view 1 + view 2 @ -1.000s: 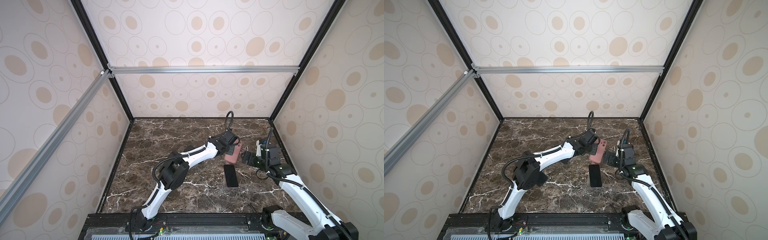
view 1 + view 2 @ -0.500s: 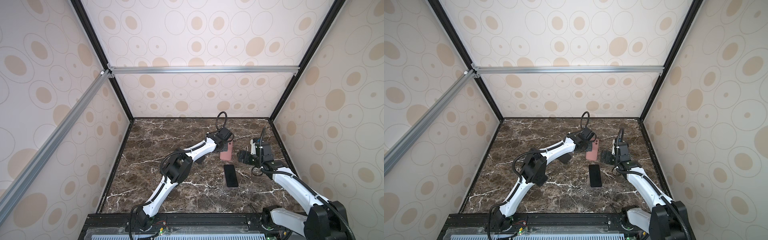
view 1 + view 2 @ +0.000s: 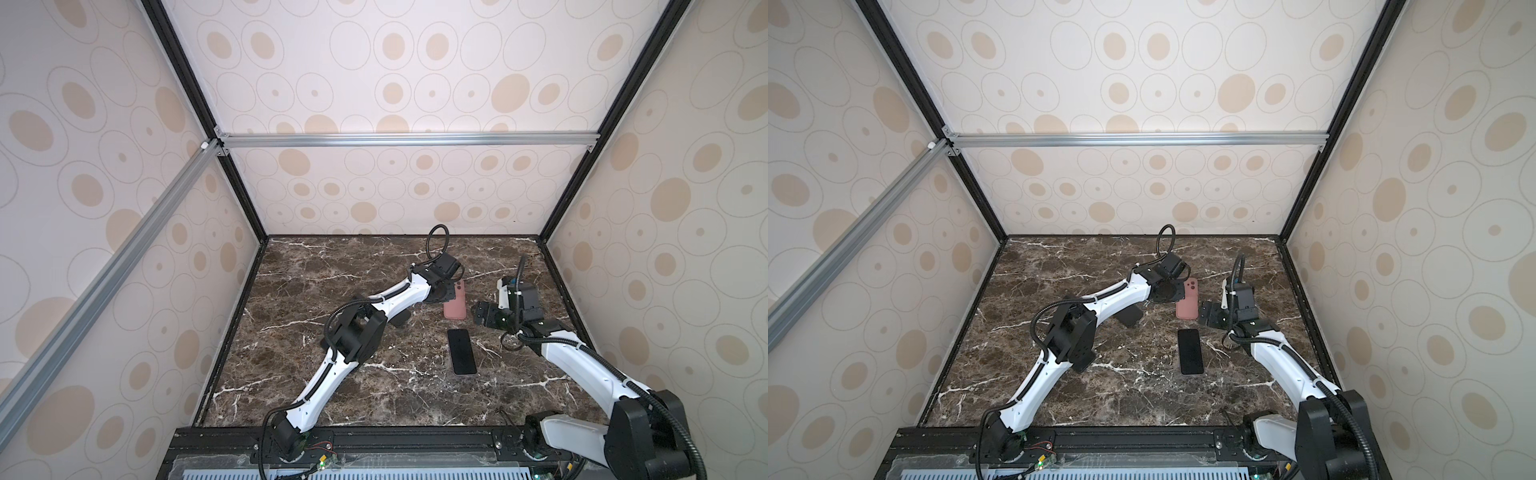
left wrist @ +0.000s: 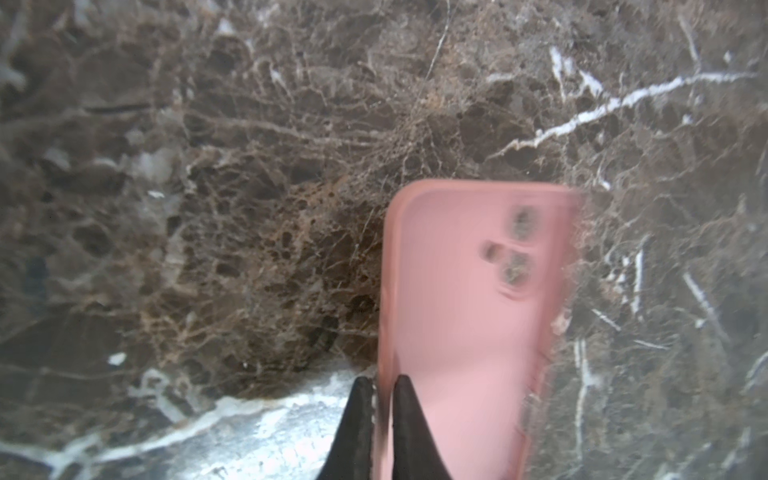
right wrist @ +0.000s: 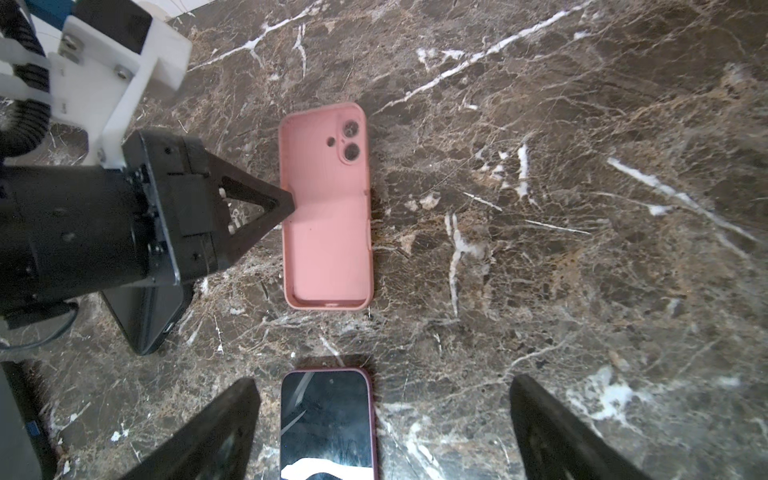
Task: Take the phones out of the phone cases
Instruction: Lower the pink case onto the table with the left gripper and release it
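The pink phone case lies flat and empty on the marble, hollow side up, seen in both top views. My left gripper is at its long side, the two fingers closed tight on either side of the thin side wall. The phone, black screen up with a dark red rim, lies on the table a little nearer than the case. My right gripper hangs wide open above the phone's far end and holds nothing.
A dark flat slab lies under the left arm, left of the case. The back wall, the right wall and black frame posts stand close by.
The left gripper has brought the case from a raised, tilted hold down flat onto the marble. The right gripper moved slightly to the left. The phone has not moved.
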Motion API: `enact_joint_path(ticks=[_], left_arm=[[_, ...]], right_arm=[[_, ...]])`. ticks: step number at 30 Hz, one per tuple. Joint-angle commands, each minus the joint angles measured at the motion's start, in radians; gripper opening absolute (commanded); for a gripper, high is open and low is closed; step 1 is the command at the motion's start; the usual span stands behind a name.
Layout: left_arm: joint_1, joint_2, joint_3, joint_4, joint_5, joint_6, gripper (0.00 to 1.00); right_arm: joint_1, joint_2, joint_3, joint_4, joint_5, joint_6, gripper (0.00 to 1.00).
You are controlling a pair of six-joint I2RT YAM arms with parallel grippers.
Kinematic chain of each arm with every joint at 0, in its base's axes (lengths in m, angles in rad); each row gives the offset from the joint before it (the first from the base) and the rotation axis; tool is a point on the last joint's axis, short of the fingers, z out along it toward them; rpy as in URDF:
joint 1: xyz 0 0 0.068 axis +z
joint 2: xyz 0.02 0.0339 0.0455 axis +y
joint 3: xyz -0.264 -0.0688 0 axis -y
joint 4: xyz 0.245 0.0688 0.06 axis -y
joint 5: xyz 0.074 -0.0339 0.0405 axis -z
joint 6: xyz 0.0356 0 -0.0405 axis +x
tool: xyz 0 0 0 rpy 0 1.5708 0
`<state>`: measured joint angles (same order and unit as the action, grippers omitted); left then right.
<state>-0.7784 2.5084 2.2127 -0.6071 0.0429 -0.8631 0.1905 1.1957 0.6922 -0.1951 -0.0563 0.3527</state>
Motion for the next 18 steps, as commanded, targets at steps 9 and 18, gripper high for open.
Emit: enact_joint_path(ticks=[9,18], left_arm=[[0.006,-0.251,-0.169,0.135,-0.052,0.036,0.37],[0.023,-0.788,-0.798,0.416,-0.143,0.099,0.50]], right_arm=[[0.010,-0.065,0.008,-0.017,-0.076,-0.051,0.99],[0.246,0.050,0.087,-0.043,-0.083,-0.154,1.00]])
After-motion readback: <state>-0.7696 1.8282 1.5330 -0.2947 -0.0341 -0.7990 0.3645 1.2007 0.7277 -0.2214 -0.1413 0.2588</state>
